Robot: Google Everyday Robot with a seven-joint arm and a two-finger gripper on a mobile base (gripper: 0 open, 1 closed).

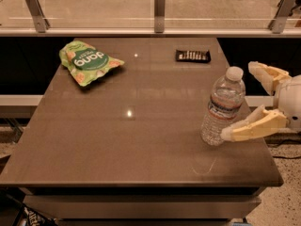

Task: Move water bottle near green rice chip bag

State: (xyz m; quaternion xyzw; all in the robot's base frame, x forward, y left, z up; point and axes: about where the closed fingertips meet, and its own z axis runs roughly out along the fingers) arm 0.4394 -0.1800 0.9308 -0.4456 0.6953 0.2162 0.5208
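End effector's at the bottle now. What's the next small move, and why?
Probably ease the end effector slightly in around the water bottle before closing. It is open, and its near finger reaches the bottle's base, but the far finger is still short of the cap. The green rice chip bag lies well away from the bottle.

Gripper (238, 100) at 3 o'clock, wrist cut off by the right edge, contact of lower finger (254, 126) with water bottle (225, 105) not determinable, white marks on black bar (193, 55) too small to be read
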